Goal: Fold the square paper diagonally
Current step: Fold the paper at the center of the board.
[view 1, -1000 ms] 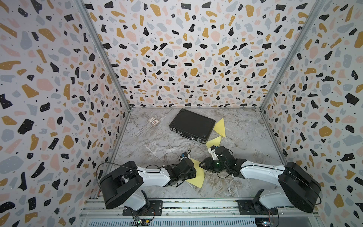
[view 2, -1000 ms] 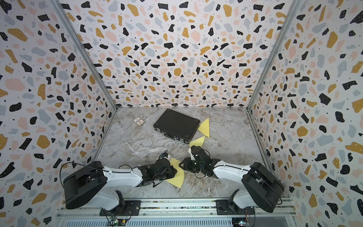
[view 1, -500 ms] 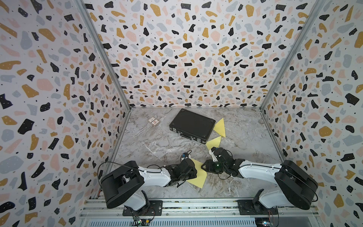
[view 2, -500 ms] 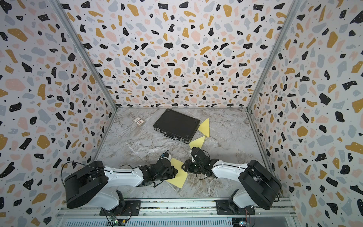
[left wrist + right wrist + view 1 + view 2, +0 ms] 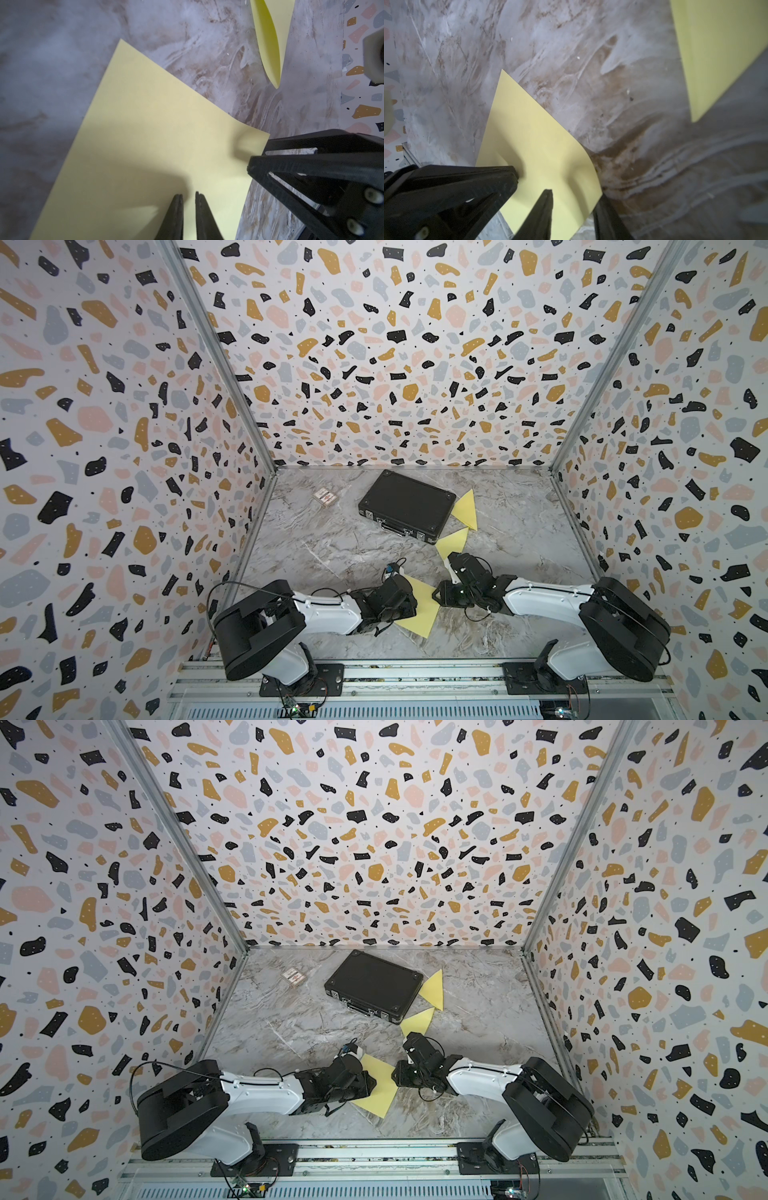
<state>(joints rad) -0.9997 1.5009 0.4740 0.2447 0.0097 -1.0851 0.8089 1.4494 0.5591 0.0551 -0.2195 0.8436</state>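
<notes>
The yellow square paper (image 5: pixel 423 608) (image 5: pixel 381 1088) lies flat on the marble floor at the front centre. My left gripper (image 5: pixel 189 196) presses down on its left part, the jaws almost together with only a slim gap and nothing in it. My right gripper (image 5: pixel 574 195) is at the paper's right corner (image 5: pixel 583 170), which curls up. One finger (image 5: pixel 547 204) rests on top of the sheet and the other finger (image 5: pixel 604 212) is under its edge, so the corner sits between jaws that still stand apart. In both top views the two grippers stand apart, with a strip of the sheet showing between them.
A black case (image 5: pixel 407 506) lies at the back centre. Two folded yellow triangles (image 5: pixel 466 510) (image 5: pixel 453 541) lie beside it, the nearer one just behind my right wrist. A small card pack (image 5: pixel 325 497) is at the back left. Patterned walls close in three sides.
My right gripper has edged in around the paper's right corner and its jaws have narrowed. The left gripper has stayed pressed on the sheet.
</notes>
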